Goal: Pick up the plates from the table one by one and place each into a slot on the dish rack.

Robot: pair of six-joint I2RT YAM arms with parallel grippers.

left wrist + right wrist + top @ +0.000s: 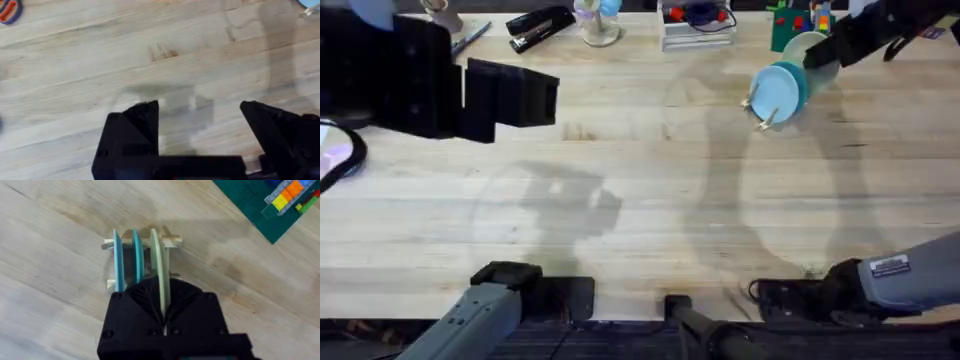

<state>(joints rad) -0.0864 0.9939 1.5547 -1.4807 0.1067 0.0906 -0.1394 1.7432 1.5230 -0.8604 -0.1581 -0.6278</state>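
I see my right gripper [162, 325] pinching the cream plate [157, 262] upright in the dish rack [142, 245] beside the teal plate [136, 255], while my left gripper [200, 125] hangs wide open over the table [75, 75].

cream plate [156, 260] gripped, dish rack [142, 243]

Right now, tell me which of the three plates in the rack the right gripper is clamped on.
The pale cream-yellow plate. It stands edge-on between the right gripper's fingers, at one end of the dish rack; the two blue plates stand free beside it.
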